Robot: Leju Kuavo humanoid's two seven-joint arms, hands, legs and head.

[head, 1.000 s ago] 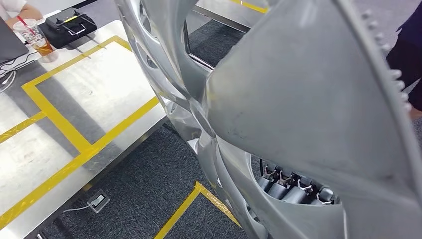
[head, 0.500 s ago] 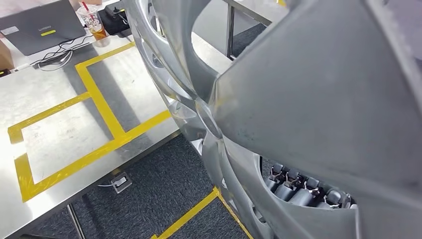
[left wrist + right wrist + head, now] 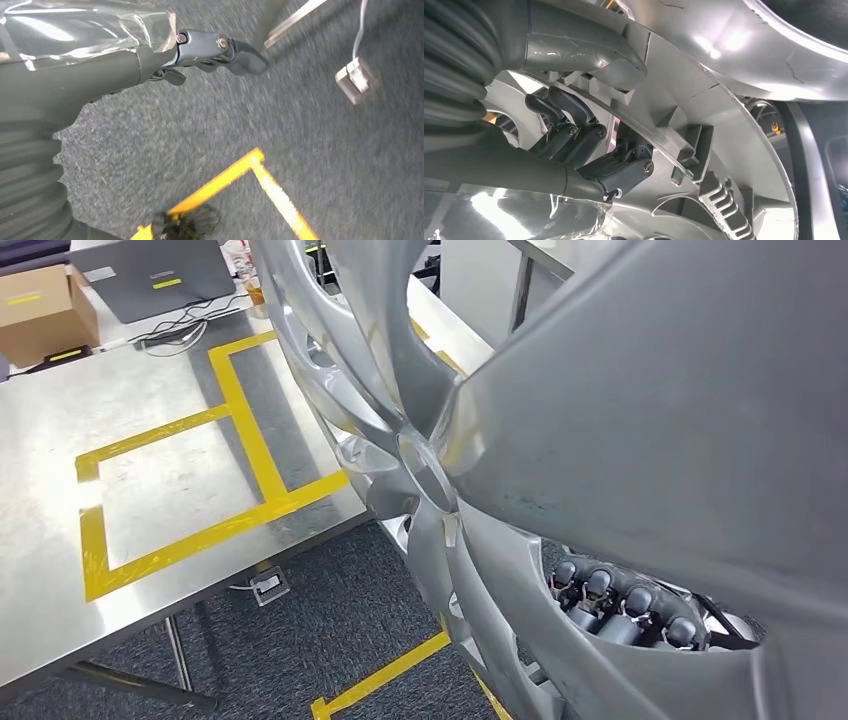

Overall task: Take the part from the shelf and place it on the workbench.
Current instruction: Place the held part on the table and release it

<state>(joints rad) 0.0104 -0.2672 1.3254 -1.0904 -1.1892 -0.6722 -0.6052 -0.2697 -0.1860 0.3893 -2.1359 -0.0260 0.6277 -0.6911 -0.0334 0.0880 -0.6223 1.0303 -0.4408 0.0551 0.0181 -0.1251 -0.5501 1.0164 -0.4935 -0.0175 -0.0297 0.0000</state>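
Head view: silver spoked part (image 3: 620, 440) held up close to the camera, right hand (image 3: 625, 612) showing through a gap, steel tabletop (image 3: 150, 500) with yellow tape beyond; left wrist view: left hand (image 3: 200, 55) over grey carpet, grasping nothing, fingers extended; right wrist view: right hand (image 3: 589, 130) clamped on the part's (image 3: 724, 125) rib.

Grey ribbed wrist cover, dark screwed fingers (image 3: 574, 135), thick grey thumb (image 3: 589, 60).
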